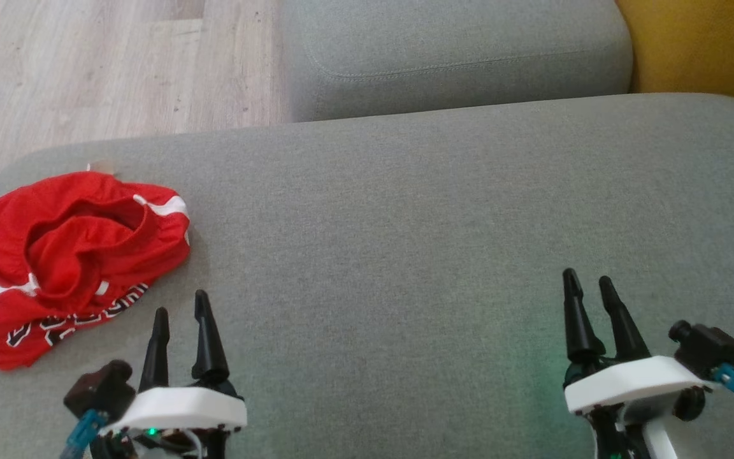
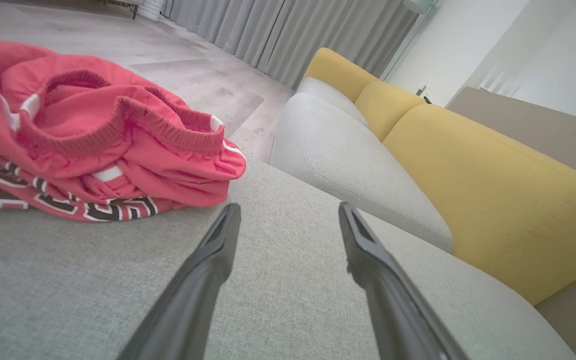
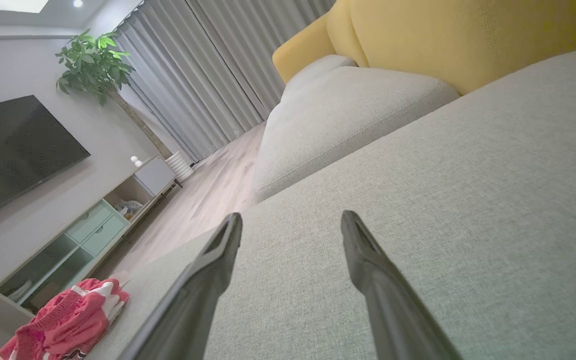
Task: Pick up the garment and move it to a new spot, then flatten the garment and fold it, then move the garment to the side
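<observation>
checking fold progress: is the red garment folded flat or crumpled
Crumpled. The red garment lies in a bunched heap on the grey cushion, waistband gaping, lettering creased.

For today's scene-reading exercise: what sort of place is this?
Most likely a home living room: a grey and yellow sofa, a TV above a cabinet, and a plant by curtains.

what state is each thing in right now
red fabric garment with white stripes: crumpled in a heap, not flattened or folded
left tool: open, empty, beside the garment, not touching it
right tool: open, empty
grey fabric sofa cushion: garment lying at its left end
</observation>
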